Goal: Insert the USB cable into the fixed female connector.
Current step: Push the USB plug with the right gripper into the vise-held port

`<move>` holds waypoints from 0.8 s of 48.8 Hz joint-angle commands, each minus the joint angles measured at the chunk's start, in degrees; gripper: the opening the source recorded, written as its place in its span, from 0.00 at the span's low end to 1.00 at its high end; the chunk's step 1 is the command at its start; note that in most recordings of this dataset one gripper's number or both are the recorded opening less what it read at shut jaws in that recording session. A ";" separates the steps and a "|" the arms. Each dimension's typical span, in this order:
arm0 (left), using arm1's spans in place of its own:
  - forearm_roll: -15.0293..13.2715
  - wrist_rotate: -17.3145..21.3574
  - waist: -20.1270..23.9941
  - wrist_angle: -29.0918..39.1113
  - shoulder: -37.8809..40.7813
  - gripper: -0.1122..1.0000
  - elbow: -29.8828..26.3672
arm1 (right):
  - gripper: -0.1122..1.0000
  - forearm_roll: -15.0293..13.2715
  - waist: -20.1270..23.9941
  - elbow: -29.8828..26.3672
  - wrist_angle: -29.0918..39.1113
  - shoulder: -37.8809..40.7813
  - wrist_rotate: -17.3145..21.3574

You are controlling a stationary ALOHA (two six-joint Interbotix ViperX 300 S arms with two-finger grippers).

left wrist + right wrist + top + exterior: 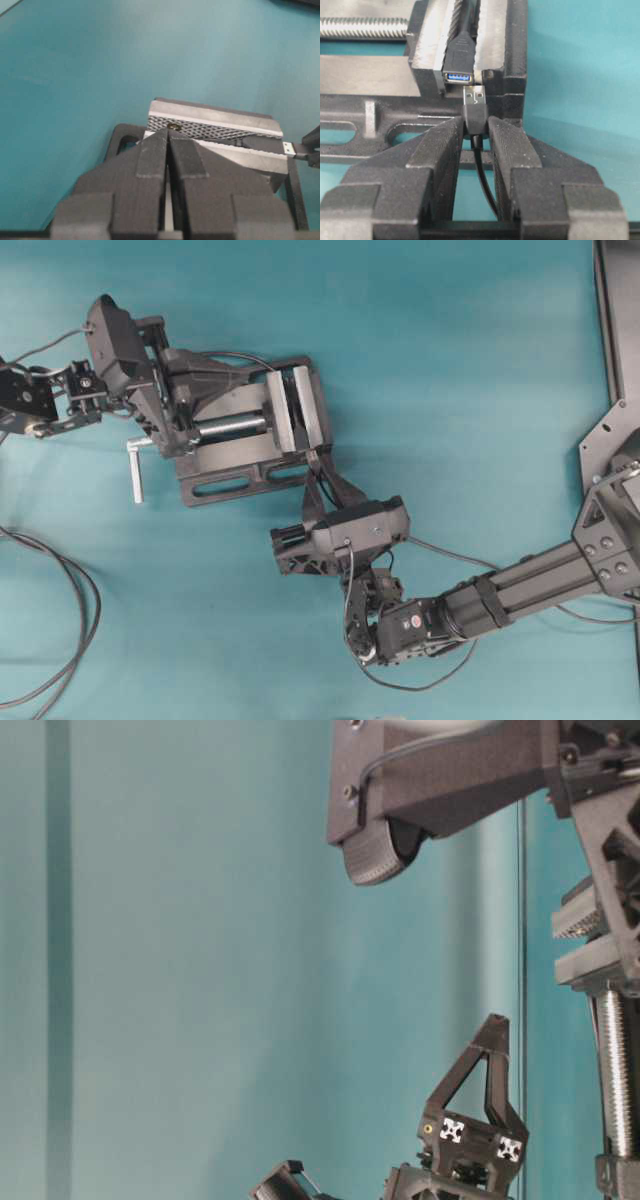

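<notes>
Dark grey vise (255, 435) flat on the teal table (450, 360), silver screw (232, 426) running left to a crank handle (135, 470) hanging off the near-left corner. Loose black cords (70, 630) looping over the table at lower left, well apart from the vise. Black frame edge (608, 310) along the upper right.

Left gripper (167, 135) poised over the screw end of the vise, fingers (150, 157) pressed together with nothing seen between them, tips aimed across the jaws toward the far jaw face. Not in the plug's path.

Fixed female connector (458, 67) clamped between the vise jaws, long axis along the jaw slot, blue-lined mouth facing out at the vise's near end toward the right gripper (476, 127). Own wire running back up through the slot.

USB cable (476, 112) pinched by its black plug body between the right fingers (507, 145), narrow grip, metal tip sticking out ahead. Plug axis roughly in line with the socket's, pointing at the vise, tip just beside the mouth but sitting a little low and to the right of it, against the jaw end, not inside. Thin wire trailing back between the fingers
</notes>
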 commanded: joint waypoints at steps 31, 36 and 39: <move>0.18 1.23 1.32 -0.26 -1.32 0.12 -0.26 | 0.30 -3.96 -1.05 -1.41 -0.44 -1.49 -0.53; 0.18 1.23 1.23 -0.26 -1.32 0.12 -0.18 | 0.30 -4.04 -1.05 -1.41 -1.05 -1.49 -0.44; 0.18 1.14 1.23 -0.26 -1.32 0.12 -0.26 | 0.30 -4.04 -1.14 -1.32 -1.32 -1.49 -0.53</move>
